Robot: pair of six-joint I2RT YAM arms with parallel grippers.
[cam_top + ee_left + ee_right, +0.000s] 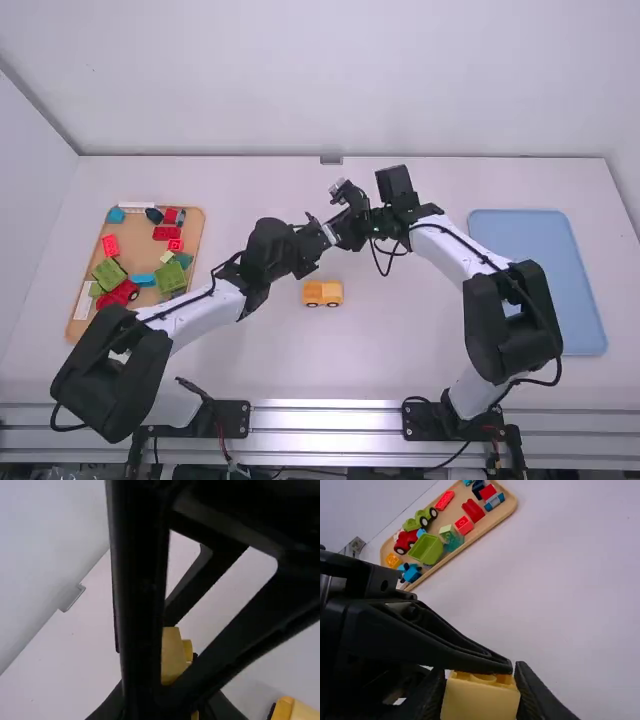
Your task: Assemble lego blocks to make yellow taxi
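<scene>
From where I'm standing, the wooden tray (71, 333) is lying along the table's left edge, and it is holding the spare blocks: red ones, green ones, blue ones, plus an orange block (393, 560) that is resting near one end. Around the middle of the table (400, 350), midway between its left and right edges, the yellow car (323, 293) is sitting upright on its wheels, so I'm taking the lower part of the taxi as built. Just beyond it, toward the far edge, the two grippers are meeting above the tabletop at one yellow block (480, 702). The left gripper (170, 687) is hanging right at that block, though I cannot tell whether it is gripping. The right gripper (481, 677) is clamping the block between its fingers. That piece is not sitting on the car, so I'm guessing the top of the taxi is remaining to be fitted, with a careful press onto the studs. Over by the right edge, the blue tray (585, 330) is lying flat, perhaps waiting for the finished taxi.
</scene>
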